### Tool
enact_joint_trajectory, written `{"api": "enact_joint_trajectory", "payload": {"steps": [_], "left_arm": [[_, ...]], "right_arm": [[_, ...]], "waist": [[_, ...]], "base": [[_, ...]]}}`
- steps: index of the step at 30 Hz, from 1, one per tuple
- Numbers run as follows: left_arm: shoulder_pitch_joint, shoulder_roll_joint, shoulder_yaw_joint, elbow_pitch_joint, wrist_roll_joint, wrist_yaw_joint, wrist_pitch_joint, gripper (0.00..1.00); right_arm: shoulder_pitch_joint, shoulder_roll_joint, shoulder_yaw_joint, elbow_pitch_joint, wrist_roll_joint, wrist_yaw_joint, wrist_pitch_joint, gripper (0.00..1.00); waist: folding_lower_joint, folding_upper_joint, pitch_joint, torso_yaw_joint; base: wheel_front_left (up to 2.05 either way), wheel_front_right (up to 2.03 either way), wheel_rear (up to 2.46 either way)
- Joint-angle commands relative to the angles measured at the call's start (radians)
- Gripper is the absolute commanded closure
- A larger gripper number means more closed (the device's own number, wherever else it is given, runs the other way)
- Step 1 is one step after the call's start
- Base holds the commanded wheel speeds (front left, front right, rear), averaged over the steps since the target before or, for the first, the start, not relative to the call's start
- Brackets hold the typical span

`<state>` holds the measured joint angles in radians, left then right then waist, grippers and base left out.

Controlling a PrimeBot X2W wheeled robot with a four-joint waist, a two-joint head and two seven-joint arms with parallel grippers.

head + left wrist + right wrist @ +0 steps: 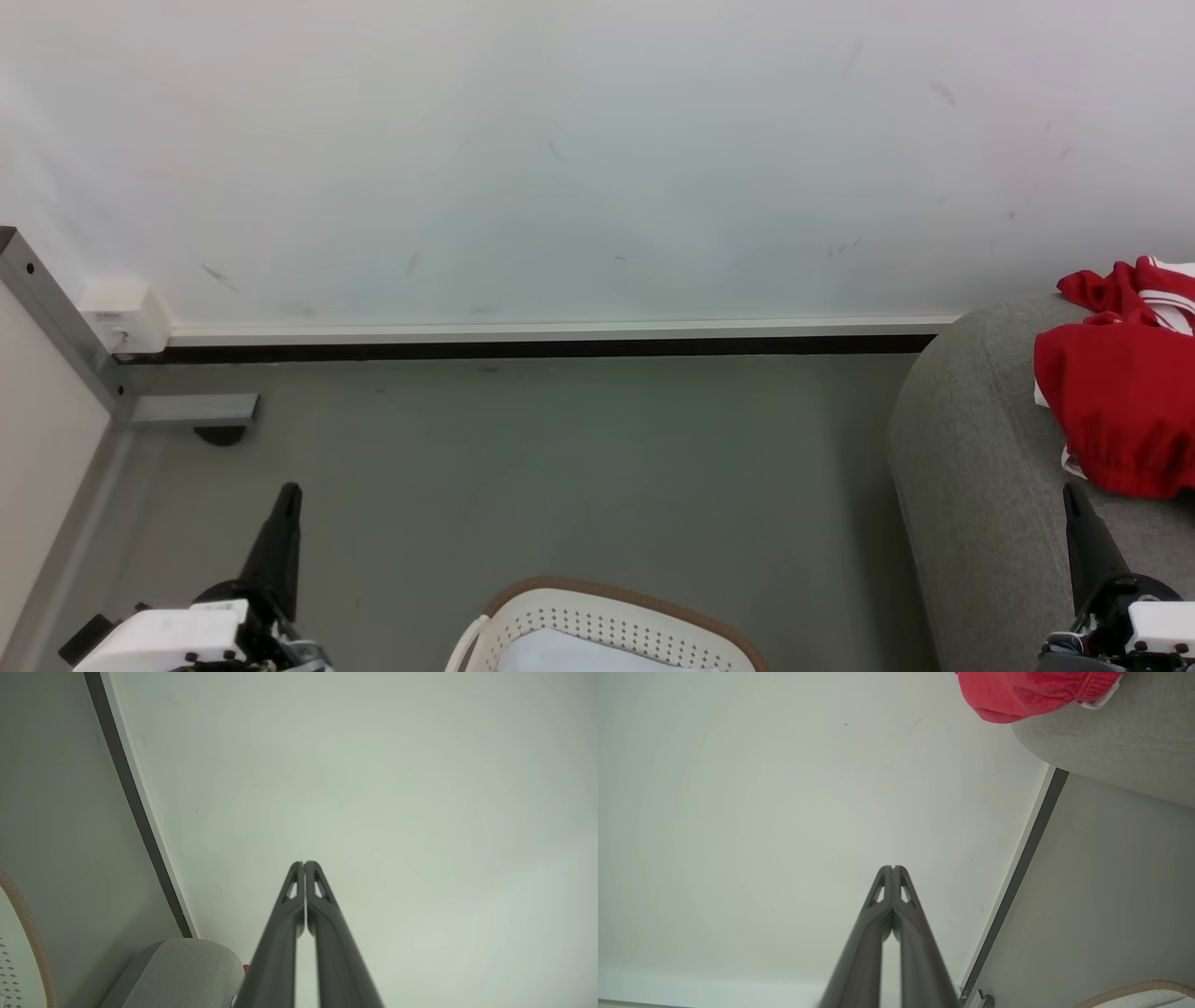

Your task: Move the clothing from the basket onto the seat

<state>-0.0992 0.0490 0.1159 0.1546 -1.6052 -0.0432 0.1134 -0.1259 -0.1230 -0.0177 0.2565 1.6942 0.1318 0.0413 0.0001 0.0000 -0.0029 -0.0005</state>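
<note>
Red clothing [1120, 401] with white stripes lies heaped on the grey seat [971, 485] at the right edge of the head view; the right wrist view catches a red fold [1017, 695] over the seat's edge [1120, 751]. The white basket [607, 625] with its brown rim stands at the bottom centre, with white lining [569, 653] showing inside. My left gripper [291, 490] is shut and holds nothing at the lower left, pointing at the wall [304, 863]. At the lower right my right gripper [1070, 490] is shut too, empty, beside the seat [893, 867].
A white wall [597, 159] with a dark baseboard [541, 347] runs across ahead. A metal frame post with a foot [187, 411] and a small white box [126, 317] stand at the left corner. Grey floor [560, 467] stretches between basket and wall.
</note>
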Motion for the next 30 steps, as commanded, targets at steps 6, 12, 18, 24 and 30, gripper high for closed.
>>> {"api": "enact_joint_trajectory", "payload": {"steps": [6, 12, 18, 24, 30], "left_arm": [[-0.009, 0.002, 0.003, -0.002, -0.013, -0.002, 0.003, 1.00], [-0.009, 0.002, 0.003, -0.002, -0.013, -0.002, 0.003, 1.00], [-0.009, 0.002, 0.003, -0.002, -0.013, -0.002, 0.003, 1.00], [-0.009, 0.002, 0.003, -0.002, -0.013, -0.002, 0.003, 1.00], [-0.009, 0.002, 0.002, -0.002, -0.013, -0.001, 0.003, 1.00]], "right_arm": [[-0.001, -0.013, 0.008, -0.006, 0.017, -0.002, -0.009, 1.00], [-0.001, -0.019, 0.016, -0.007, 0.023, -0.002, -0.016, 1.00], [0.000, -0.025, 0.025, -0.009, 0.028, -0.002, -0.021, 1.00], [0.001, -0.030, 0.032, -0.010, 0.035, -0.002, -0.030, 1.00], [0.001, -0.037, 0.041, -0.012, 0.043, -0.002, -0.035, 1.00]], "waist": [[-0.0001, 0.0000, 0.000, 0.000], [-0.0001, 0.0000, 0.000, 0.000], [-0.0001, 0.0000, 0.000, 0.000], [-0.0001, 0.0000, 0.000, 0.000], [-0.0001, 0.0000, 0.000, 0.000]], "base": [[0.00, 0.00, 0.00], [0.00, 0.00, 0.00], [0.00, 0.00, 0.00], [0.00, 0.00, 0.00], [0.00, 0.00, 0.00]]}}
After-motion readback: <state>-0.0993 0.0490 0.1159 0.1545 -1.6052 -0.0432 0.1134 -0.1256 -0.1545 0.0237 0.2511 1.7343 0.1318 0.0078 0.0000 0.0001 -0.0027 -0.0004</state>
